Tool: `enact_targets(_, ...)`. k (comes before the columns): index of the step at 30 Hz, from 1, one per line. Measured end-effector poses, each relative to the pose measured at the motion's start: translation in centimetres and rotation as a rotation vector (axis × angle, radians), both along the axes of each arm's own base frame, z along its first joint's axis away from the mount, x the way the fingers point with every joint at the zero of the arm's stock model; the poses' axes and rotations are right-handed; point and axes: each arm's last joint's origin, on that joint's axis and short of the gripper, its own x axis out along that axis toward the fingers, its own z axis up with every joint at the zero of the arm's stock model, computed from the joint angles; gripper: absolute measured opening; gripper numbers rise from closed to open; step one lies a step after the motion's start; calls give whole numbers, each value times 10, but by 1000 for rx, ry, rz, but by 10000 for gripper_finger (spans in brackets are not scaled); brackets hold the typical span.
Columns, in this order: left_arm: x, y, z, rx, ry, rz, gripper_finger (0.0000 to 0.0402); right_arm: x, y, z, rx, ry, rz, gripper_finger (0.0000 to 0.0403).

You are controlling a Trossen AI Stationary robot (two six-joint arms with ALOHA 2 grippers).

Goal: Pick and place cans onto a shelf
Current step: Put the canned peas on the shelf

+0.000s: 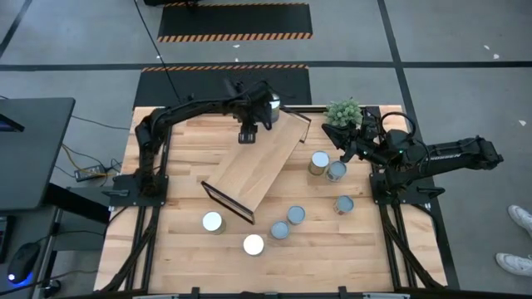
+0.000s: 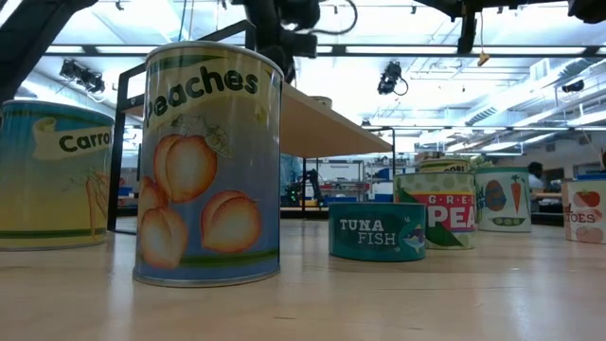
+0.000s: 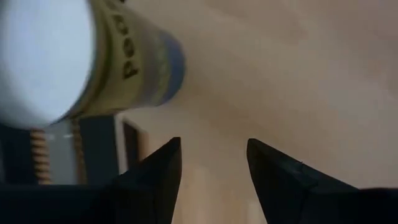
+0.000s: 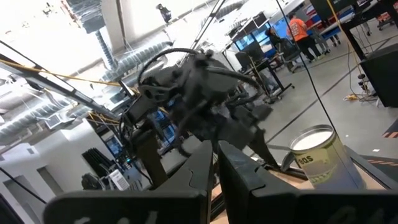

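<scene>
Left gripper (image 1: 248, 133): over the shelf's far end, at about 12 o'clock on the table; its fingers (image 3: 158, 174) are spread apart with only bare board between them, pinching nothing.
Can on the shelf (image 1: 270, 105): upright at the shelf's far corner, just beside the left gripper; in the left wrist view its white top (image 3: 40, 59) and yellowish side show near the fingers but apart from them.
Shelf (image 1: 258, 166): long light-wood board lying diagonally across the table (image 1: 187, 158), running from 12 o'clock toward 7 o'clock, black frame ends at both tips.
Right gripper (image 1: 342, 151): at about 2 o'clock, just beside the plant (image 1: 343, 112); fingers (image 4: 199, 174) pressed nearly together, nothing between them.
Cans by the right gripper (image 1: 319, 163): two, touching or nearly so, at 3 o'clock of the shelf.
Cans nearer the front (image 1: 296, 216): three grey-topped ones from 4 to 5 o'clock.
White-topped cans (image 1: 213, 222): two at 6 to 7 o'clock, near the shelf's lower end.
Peaches can (image 2: 208, 166): closest in the low view, upright.
</scene>
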Motion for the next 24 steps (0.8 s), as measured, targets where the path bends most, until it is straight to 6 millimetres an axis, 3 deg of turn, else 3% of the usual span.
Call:
enact_targets(5, -12, 11, 15, 48, -44, 39, 187, 0, 0, 0, 2, -1, 0, 32)
enact_targets(10, -26, 37, 18, -81, -152, 201, 188, 2, -1, -3, 53, 11, 1, 32)
enact_targets(14, -32, 46, 17, -217, -205, 218, 188, 13, -9, -10, 92, 203, -53, 24)
enact_targets(18, -39, 55, 22, -270, -258, 204, 188, 29, -23, 3, 12, 315, -112, 12)
enact_targets(24, -47, 71, 23, -241, -282, 168, 188, 51, -60, -1, -46, 481, -98, 14)
